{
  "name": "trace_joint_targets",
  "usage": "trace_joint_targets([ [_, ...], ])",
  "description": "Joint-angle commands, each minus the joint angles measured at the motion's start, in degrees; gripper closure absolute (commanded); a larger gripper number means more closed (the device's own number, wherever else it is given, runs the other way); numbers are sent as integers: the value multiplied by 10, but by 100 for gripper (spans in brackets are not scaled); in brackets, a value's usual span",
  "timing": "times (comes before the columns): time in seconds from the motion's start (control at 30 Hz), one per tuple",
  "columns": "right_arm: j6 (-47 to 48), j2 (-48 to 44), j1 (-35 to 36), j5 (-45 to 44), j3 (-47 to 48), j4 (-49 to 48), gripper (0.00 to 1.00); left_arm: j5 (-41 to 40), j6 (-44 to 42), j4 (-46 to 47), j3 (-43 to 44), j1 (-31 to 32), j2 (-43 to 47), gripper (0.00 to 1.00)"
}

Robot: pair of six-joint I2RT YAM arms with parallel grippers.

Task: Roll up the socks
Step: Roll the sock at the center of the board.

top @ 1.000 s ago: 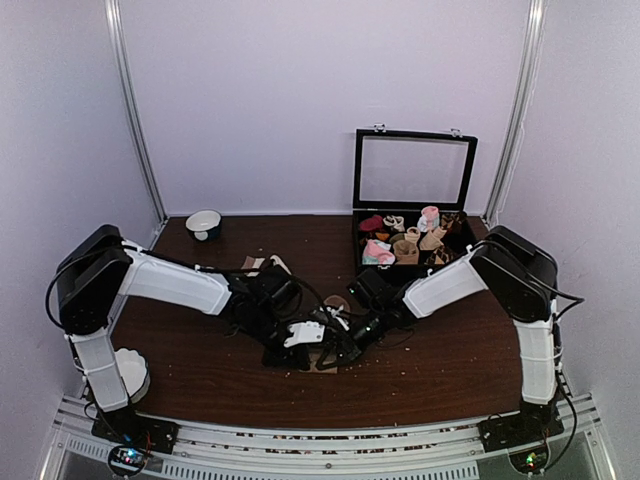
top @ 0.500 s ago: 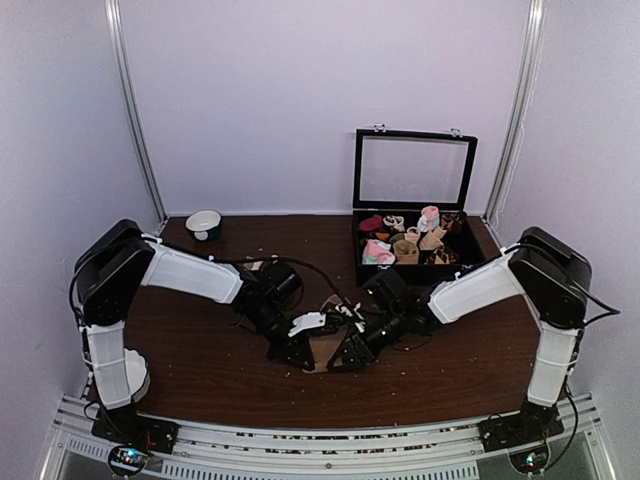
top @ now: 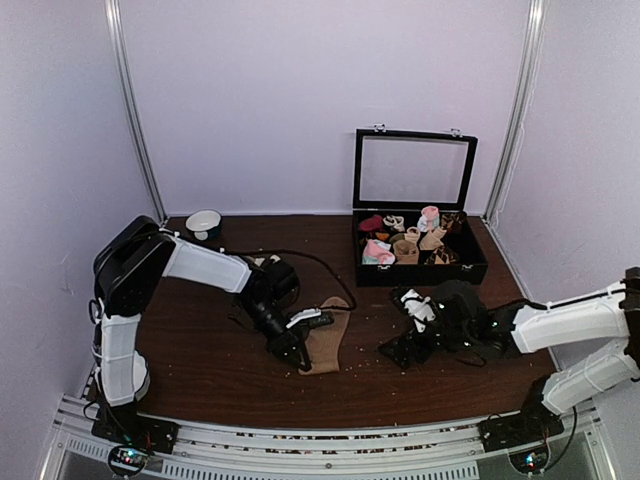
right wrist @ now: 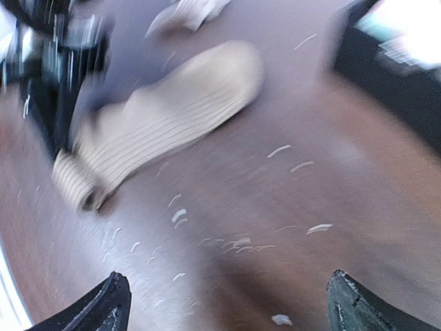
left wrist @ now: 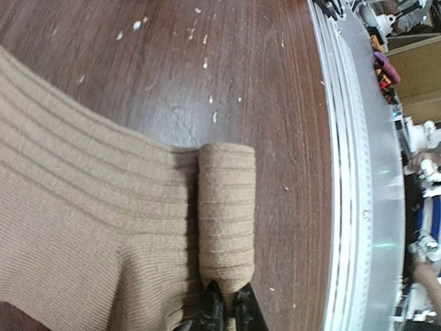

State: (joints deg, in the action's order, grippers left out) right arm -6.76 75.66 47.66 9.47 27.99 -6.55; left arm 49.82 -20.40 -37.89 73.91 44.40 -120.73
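Pale lilac walls [top: 300, 100] close in a dark brown wooden bench [top: 200, 380] flecked with whitish lint, and a metal rail [top: 300, 440] runs along its near edge. At the far left corner we see a small white bowl [top: 204, 222] with a dark band, standing well apart from everything else. The left arm reaches low across the bench, and its left tool [top: 293, 350] is pinched almost fully together on the near end of the socks [top: 325, 345]. From the left wrist we see that end turned over into a short, tight roll [left wrist: 226, 214], with the tips clamped at its base. The socks are tan-beige with fine lengthwise ribbing, and the unrolled part lies flat on the wood near the middle of the bench. We cannot tell whether one sock lies on the other. To their right, clear of the fabric, the right tool [top: 405, 330] hangs low over the wood with its jaws spread wide and nothing between them. Its wrist view is blurred. At the back right stands a black box [top: 420, 275] with its glass lid [top: 357, 170] upright, holding pink, white and tan bundles.
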Motion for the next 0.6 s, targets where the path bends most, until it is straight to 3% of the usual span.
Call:
trace_joint_targets([
  [0.0, -72, -94, -4, -167, -106, -240, 0, -3, 13, -80, 5, -16, -38, 100],
  [0.07, -49, -102, -5, -109, -157, -352, 0, 2, 15, -89, 11, -17, -44, 100],
  [0.1, -19, -92, -3, -71, -157, -361, 0, 4, 18, -91, 13, -18, -48, 100],
  [0.23, 111, -22, 49, -7, -69, -227, 0, 20, 31, -109, 32, -24, -73, 100],
  [0.33, 177, 16, 98, -5, -35, -204, 0, 21, 38, -116, 40, -28, -83, 100],
  [0.43, 200, 57, 122, 5, -2, -211, 15, 24, 38, -121, 43, -32, -90, 100],
  [0.57, 224, 121, 139, 41, 58, -193, 46, 24, 32, -136, 50, -34, -103, 100],
])
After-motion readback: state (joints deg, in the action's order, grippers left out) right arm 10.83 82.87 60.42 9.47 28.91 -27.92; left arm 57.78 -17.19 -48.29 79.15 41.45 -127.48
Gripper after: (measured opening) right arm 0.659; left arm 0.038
